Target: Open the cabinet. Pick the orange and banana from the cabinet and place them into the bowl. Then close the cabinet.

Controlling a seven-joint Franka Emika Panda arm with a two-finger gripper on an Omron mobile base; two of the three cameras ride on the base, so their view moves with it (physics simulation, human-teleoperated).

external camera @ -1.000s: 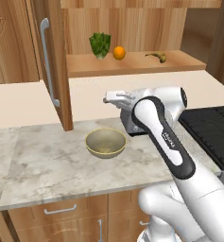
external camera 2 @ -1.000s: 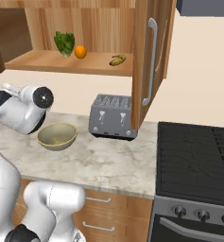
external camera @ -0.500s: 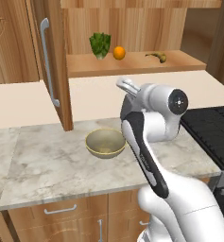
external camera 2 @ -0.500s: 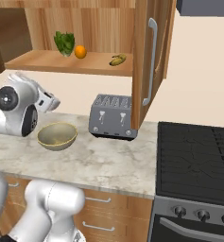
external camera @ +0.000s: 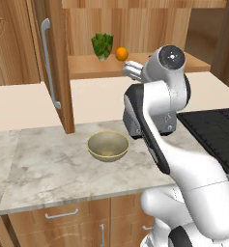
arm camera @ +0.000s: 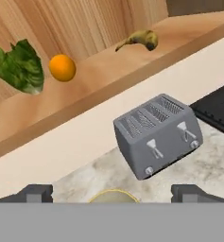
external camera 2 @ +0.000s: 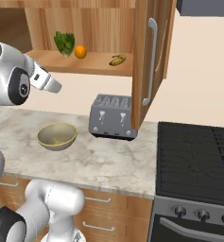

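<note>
A cream wall [external camera 2: 198, 71] backs a marble counter [external camera: 48, 173] beside a black stove [external camera 2: 193, 160].

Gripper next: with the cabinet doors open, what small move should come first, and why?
Probably lift and reach toward the orange on the cabinet shelf. The gripper is open and empty, facing the shelf from below; the orange and banana lie there and the bowl is empty.

Arm swung up, hand raised toward shelf

Gripper [external camera 2: 56, 88] was low over counter [external camera 2: 108, 160] beside bowl [external camera 2: 57, 136] 1 s ago; now lifted above bowl, pointing toward cabinet [external camera 2: 146, 56] shelf w/ orange [external camera 2: 80, 52] & banana [external camera 2: 116, 59]. Elbow rose too.
</note>
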